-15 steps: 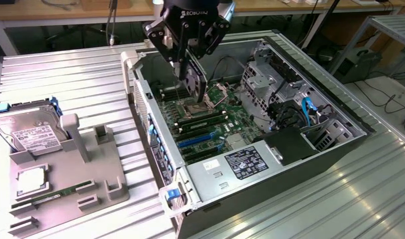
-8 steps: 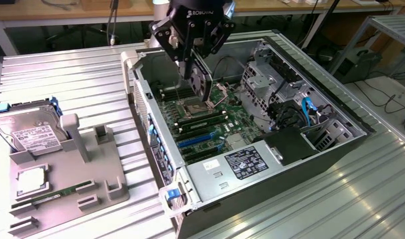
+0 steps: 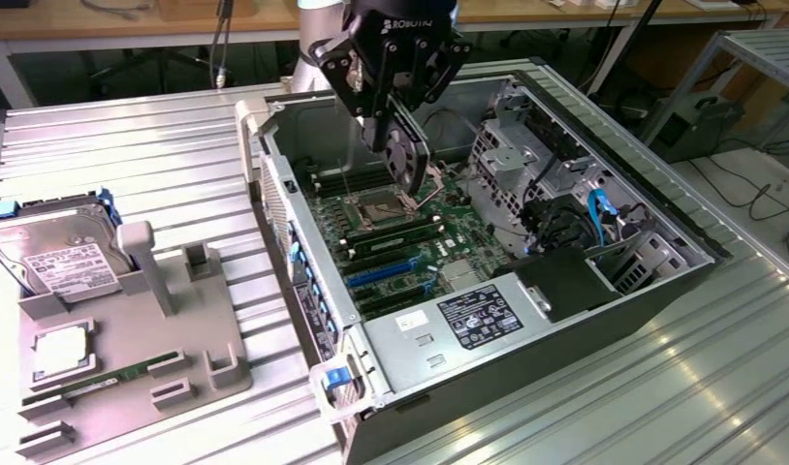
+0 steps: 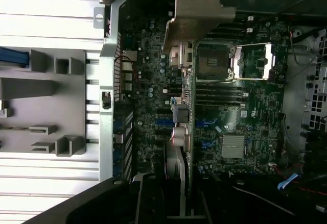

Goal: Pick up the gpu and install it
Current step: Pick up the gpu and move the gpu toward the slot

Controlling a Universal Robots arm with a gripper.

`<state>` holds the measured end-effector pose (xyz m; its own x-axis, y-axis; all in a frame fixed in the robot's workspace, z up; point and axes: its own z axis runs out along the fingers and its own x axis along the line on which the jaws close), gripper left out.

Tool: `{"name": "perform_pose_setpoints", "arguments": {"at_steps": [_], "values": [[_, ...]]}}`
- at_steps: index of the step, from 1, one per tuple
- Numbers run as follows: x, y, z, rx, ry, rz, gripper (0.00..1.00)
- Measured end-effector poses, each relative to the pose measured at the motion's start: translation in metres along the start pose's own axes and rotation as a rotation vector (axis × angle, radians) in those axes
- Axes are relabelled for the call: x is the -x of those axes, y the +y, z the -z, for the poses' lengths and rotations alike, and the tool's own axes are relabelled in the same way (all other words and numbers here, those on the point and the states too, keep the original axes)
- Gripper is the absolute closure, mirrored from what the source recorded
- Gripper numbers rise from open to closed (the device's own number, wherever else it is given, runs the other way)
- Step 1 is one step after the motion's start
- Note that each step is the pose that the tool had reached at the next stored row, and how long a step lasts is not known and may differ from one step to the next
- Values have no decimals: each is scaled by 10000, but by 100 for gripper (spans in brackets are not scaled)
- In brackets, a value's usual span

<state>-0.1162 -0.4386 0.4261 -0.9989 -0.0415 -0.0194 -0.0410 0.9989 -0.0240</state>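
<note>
The gpu (image 3: 404, 155) is clamped edge-down in the part-closed end effector (image 3: 392, 108); held over the motherboard (image 3: 414, 254), likely for slot alignment.

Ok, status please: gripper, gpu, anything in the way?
Gripper shut on gpu. Held upright over motherboard, inside case, not seated. Blue slots uncovered.

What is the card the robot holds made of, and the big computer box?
The gpu seems to be circuit board studded with small parts, with a dull, silvery, metal-looking bracket. The computer case seems to be grey sheet metal: thin bent walls, pale sheen.
</note>
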Motion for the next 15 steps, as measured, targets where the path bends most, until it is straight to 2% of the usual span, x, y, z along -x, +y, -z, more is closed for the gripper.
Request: {"name": "perform_pose_setpoints", "arguments": {"at_steps": [15], "values": [[322, -13, -7, -29, 2, 0, 72]]}}
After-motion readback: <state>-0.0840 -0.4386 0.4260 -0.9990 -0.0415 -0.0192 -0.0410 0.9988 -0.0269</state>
